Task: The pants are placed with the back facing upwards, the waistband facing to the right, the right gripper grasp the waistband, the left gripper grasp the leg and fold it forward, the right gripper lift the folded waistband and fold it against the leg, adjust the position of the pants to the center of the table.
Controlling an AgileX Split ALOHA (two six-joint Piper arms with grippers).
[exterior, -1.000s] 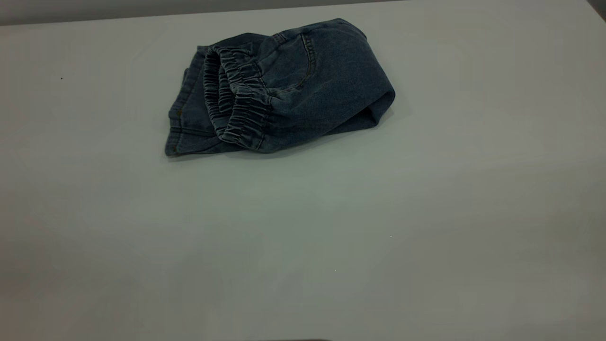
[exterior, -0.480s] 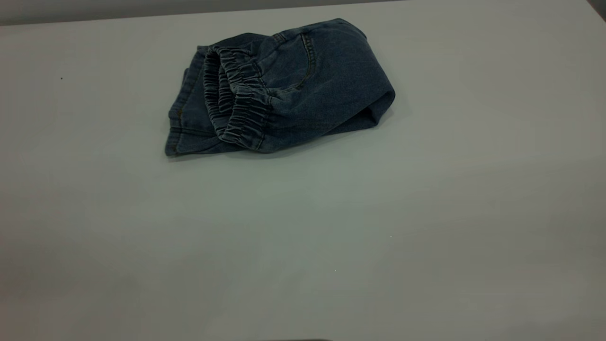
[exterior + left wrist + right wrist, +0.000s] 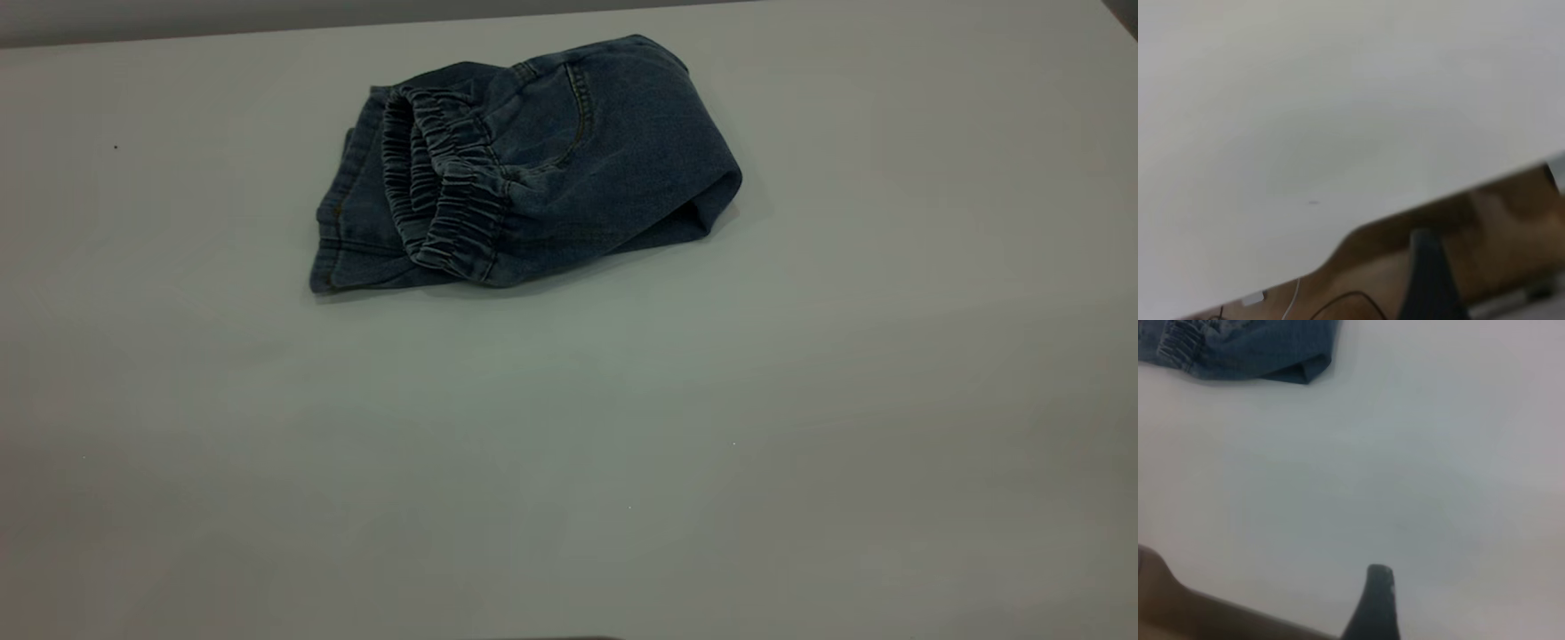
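The pants (image 3: 533,169) lie folded on the table (image 3: 569,444), in the far part of it, toward 12 o'clock from the table's middle and a little to the 11 o'clock side in the exterior view. The waistband (image 3: 440,200) is gathered and ruched; it lies on top of the bundle at its 9 o'clock side, doubled over the lower layer of denim. The leg hem (image 3: 333,231) comes out from under the waistband at the 9 o'clock end and lies flat on the table. At 3 o'clock the bundle ends in a rounded fold (image 3: 711,200), and a back pocket seam (image 3: 578,116) with orange stitching is on the upper surface. No print shows on the visible cloth. Neither arm appears in the exterior view. In the right wrist view one dark finger tip of the right gripper (image 3: 1375,600) hangs over bare table, well apart from the corner of the pants; I cannot tell how its jaws stand. In the left wrist view a dark part of the left gripper (image 3: 1428,273) is seen beyond the table edge, over a brown floor (image 3: 1511,220) with a white cable (image 3: 1293,301); there too I cannot tell the state of the jaws.
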